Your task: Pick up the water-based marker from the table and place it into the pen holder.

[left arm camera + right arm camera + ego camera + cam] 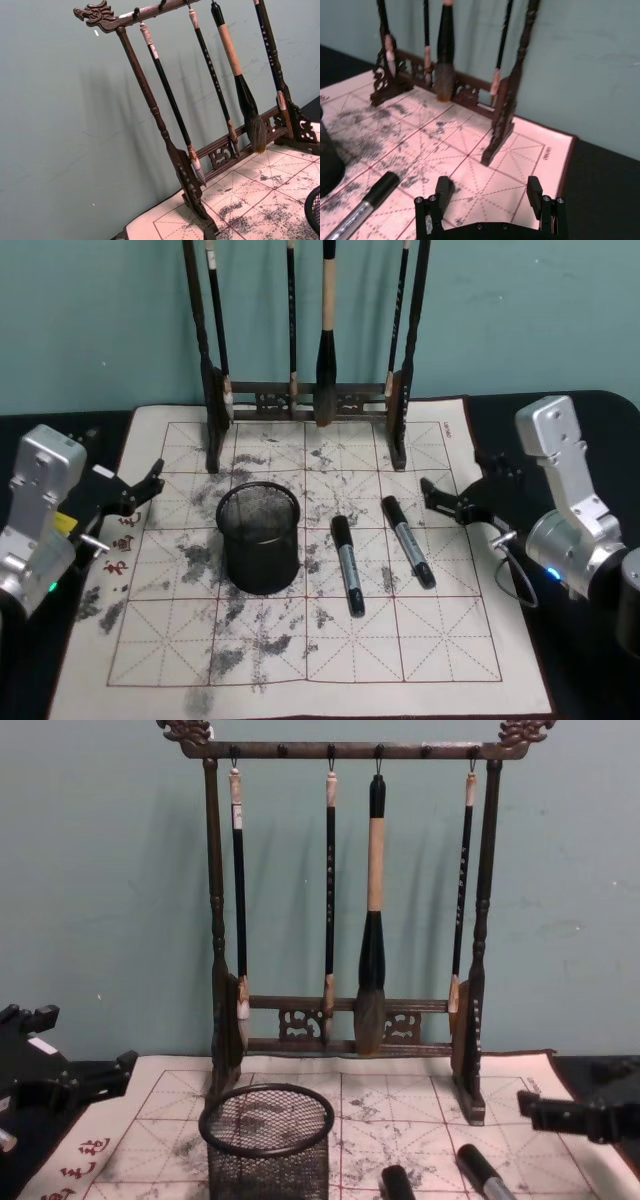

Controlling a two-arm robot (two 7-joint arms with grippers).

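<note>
Head view: my left pincer (150, 488) hangs spread and empty at the worktop's (450, 680) left edge. The pen holder (258, 540) holds nothing, and the left-hand marker (347, 565) and right-hand marker (408, 540) lie flat to its right. My right pincer (432, 495) hovers spread near the latter; I judge grasp and drop-in both remain.

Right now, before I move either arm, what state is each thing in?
Pen holder: upright, empty.
Marker near holder: lying flat on mat, ungripped.
Marker farther right: lying flat, ungripped.
Brushes: four hanging on rack.
Left gripper: open, at mat's left edge.
Right gripper: open, by mat's right edge.
</note>
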